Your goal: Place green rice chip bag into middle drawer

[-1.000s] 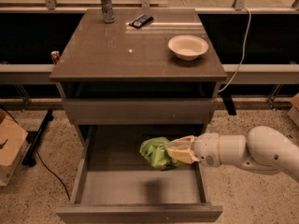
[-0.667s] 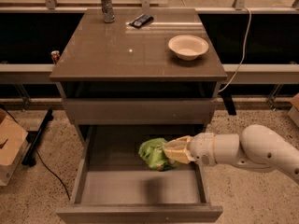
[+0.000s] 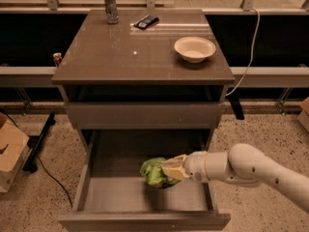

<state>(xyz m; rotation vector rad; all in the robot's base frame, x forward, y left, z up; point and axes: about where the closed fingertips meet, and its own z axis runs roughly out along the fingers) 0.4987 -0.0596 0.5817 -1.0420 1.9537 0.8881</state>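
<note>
The green rice chip bag (image 3: 152, 172) is a crumpled light-green bag held in my gripper (image 3: 170, 170). The gripper is shut on the bag's right end. My white arm (image 3: 241, 168) reaches in from the right. The bag hangs just above the floor of the middle drawer (image 3: 120, 196), a wide shallow tray pulled out at the bottom of the cabinet. The bag is over the drawer's centre-right part. Whether it touches the drawer floor I cannot tell.
A drawer with a flat grey front (image 3: 140, 115) is shut above the open one. On the cabinet top (image 3: 120, 57) stand a white bowl (image 3: 194, 48), a metal can (image 3: 111, 6) and a black device (image 3: 146, 21). A cardboard box (image 3: 9, 149) sits on the floor at left.
My gripper has moved a little to the left and downward with the bag, lower into the open drawer.
</note>
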